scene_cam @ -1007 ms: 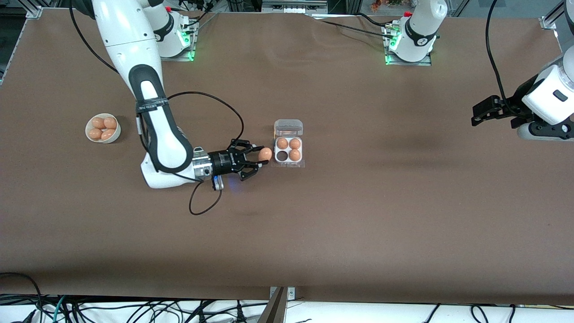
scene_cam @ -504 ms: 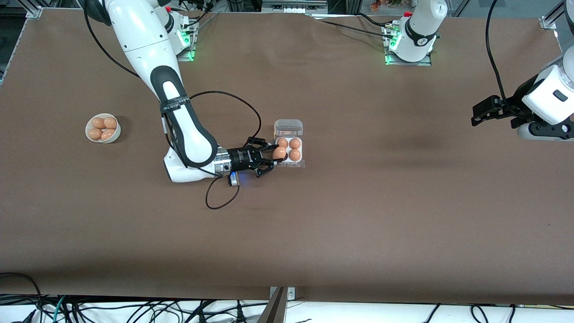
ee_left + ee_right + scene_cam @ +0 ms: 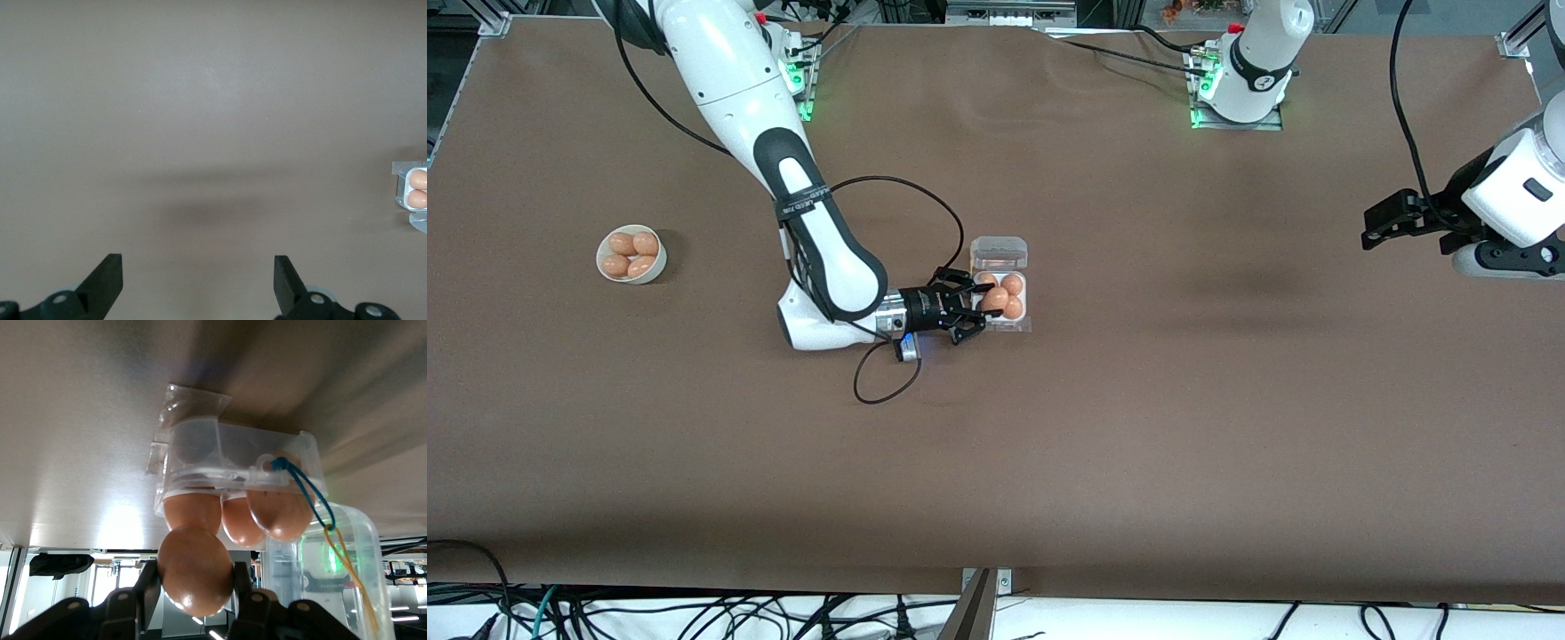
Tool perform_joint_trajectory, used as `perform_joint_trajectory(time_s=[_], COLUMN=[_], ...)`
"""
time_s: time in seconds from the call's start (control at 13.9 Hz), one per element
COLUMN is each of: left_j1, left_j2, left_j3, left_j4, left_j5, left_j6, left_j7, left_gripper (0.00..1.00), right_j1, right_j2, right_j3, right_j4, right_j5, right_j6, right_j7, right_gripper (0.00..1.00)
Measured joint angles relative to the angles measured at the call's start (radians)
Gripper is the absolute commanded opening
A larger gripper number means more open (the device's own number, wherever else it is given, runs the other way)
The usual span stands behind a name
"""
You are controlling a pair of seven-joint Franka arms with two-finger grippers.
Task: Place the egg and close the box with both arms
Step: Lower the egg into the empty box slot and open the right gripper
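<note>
Seen from the front: right gripper (image 3: 980,308) over the box (image 3: 1000,298), jaws pinching the egg (image 3: 994,299) above the cell nearer the camera at the right arm's end. Egg's long axis hard to judge here. Clear lid (image 3: 999,252) open, standing up on the box's side farther from the camera. Bowl (image 3: 631,254) of eggs well apart, toward the right arm's end. Left gripper (image 3: 1392,222) waiting in the air over the left arm's end of the tabletop.

Left wrist view: jaws spread wide, nothing between the fingers (image 3: 105,285); edge of the box (image 3: 415,193) with two eggs showing.

Right wrist view: egg (image 3: 194,571) pinched across its narrow width, long axis running along the fingers (image 3: 149,587), pointing out toward the box (image 3: 200,463); three eggs already seated, a detail less plain from the front.
</note>
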Motion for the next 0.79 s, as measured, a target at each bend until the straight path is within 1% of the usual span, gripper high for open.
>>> perform_joint_trajectory(time_s=[0.29, 0.36, 0.5, 0.58, 0.79], left_j1=[0.000, 0.000, 0.000, 0.000, 0.000], left_j2=[0.000, 0.001, 0.001, 0.001, 0.001], left_j3=[0.000, 0.000, 0.000, 0.000, 0.000], left_j4=[0.000, 0.000, 0.000, 0.000, 0.000], left_j5=[0.000, 0.000, 0.000, 0.000, 0.000], left_j6=[0.000, 0.000, 0.000, 0.000, 0.000], left_j7=[0.000, 0.000, 0.000, 0.000, 0.000], left_gripper=[1.00, 1.00, 1.00, 1.00, 1.00], right_j1=[-0.002, -0.003, -0.004, -0.004, -0.003], right_j2=[0.000, 0.001, 0.002, 0.004, 0.005], right_j3=[0.002, 0.001, 0.000, 0.000, 0.001], right_j4=[-0.010, -0.014, -0.018, -0.018, -0.014], right_j5=[0.000, 0.000, 0.000, 0.000, -0.004], right_j6=[0.004, 0.005, 0.005, 0.005, 0.006], right_j7=[-0.027, -0.034, -0.046, -0.048, -0.054], right_gripper=[0.25, 0.32, 0.75, 0.99, 1.00])
